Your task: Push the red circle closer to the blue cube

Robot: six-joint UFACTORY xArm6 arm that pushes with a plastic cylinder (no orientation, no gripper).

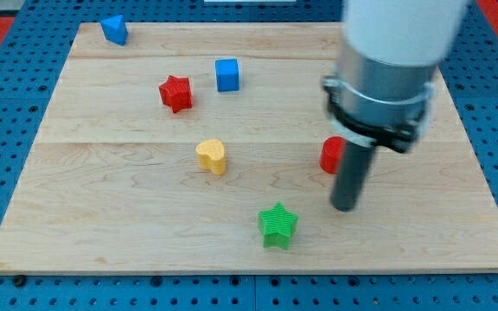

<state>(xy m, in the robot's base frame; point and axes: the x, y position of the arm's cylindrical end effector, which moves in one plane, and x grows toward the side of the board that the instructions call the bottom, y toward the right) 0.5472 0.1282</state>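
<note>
The red circle (330,155) lies right of the board's middle, partly hidden behind my rod. The blue cube (226,74) sits toward the view's top, left of centre. My tip (343,207) rests on the board just below and slightly right of the red circle, close to it. The blue cube is far up and to the left of the tip.
A red star (175,93) lies left of the blue cube. A yellow heart (212,156) sits near the middle. A green star (277,225) lies near the bottom, left of the tip. A blue triangle-like block (115,28) sits at the wooden board's (102,216) top left corner.
</note>
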